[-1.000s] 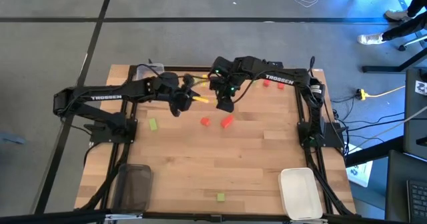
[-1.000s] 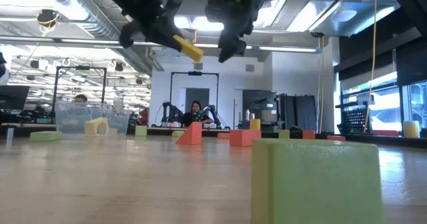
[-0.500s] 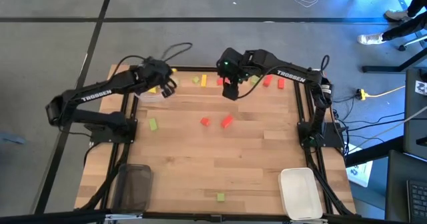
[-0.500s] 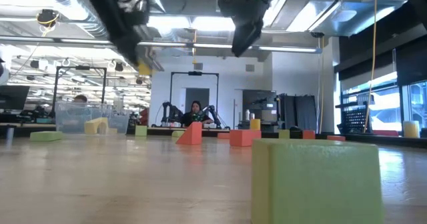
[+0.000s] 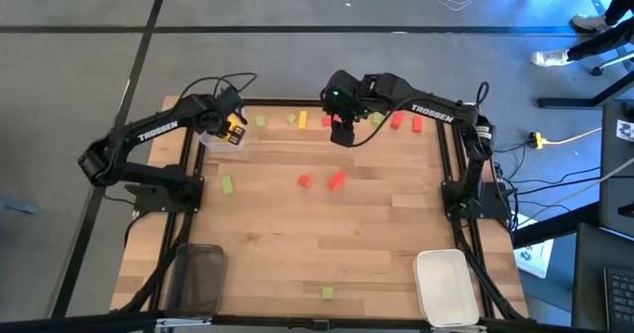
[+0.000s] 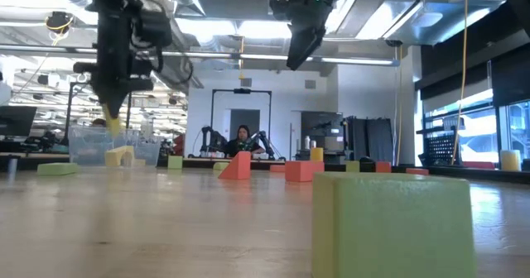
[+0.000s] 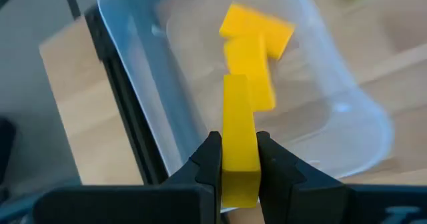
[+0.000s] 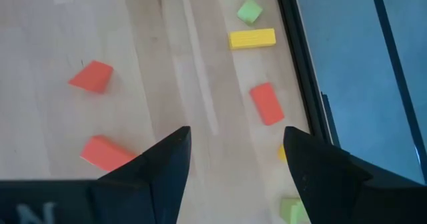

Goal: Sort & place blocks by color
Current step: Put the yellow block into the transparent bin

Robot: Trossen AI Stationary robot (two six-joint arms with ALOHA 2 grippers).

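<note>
Two arms up over the far half of the counter [image 5: 327, 234]. Left end effector [image 5: 233, 128] sits over the clear tray [image 5: 213, 138] at the far-left corner, clamped on a yellow block [image 7: 239, 141] that stands lengthwise betw. its fingers [image 7: 208, 159]; left wrist view shows two more yellow pieces [image 7: 257, 34] already lying inside the tray under it, touching each other. In low view the same end effector [image 6: 112, 117] hangs above the tray w/ the yellow bit at its tip. Right end effector [image 5: 342, 135] hovers above the far-centre of the counter, fingers spread wide, nothing betw. them; right wrist view shows bare wood in the gap. Blocks left on the counter: a red pair [image 5: 322, 180] mid-counter, just apart from each other; a green one [image 5: 227, 184] toward the left; another green one [image 5: 327, 292] at the near edge; a row along the far edge w/ green [image 5: 260, 122], yellow [image 5: 302, 120] and red pieces [image 5: 406, 122]. Dark tray [image 5: 199, 278] at near left, white tray [image 5: 445, 285] at near right, both well apart from the blocks.
</note>
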